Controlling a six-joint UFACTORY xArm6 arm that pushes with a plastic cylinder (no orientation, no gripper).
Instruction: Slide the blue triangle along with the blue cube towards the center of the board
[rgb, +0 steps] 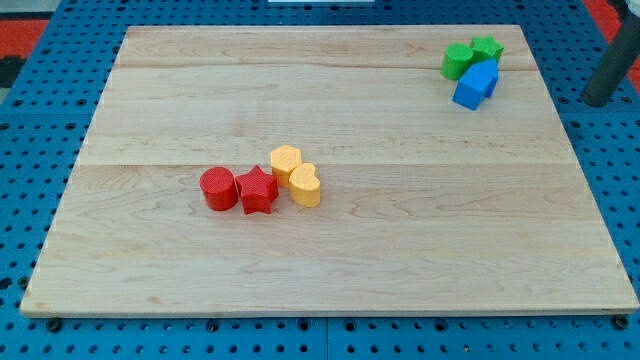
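Observation:
Two blue blocks sit pressed together near the board's top right corner: one (484, 75) above and to the right, the other (466, 95) below and to the left. I cannot tell which is the cube and which the triangle. A dark rod comes in at the view's right edge. My tip (597, 103) rests off the board, over the blue pegboard, well to the right of the blue blocks and not touching any block.
A green cylinder (457, 61) and a green star (488, 47) touch the blue blocks from above. Near the board's middle left stand a red cylinder (217, 188), a red star (257, 191), a yellow hexagon (286, 160) and a yellow heart (305, 186). The wooden board (400, 250) lies on blue pegboard.

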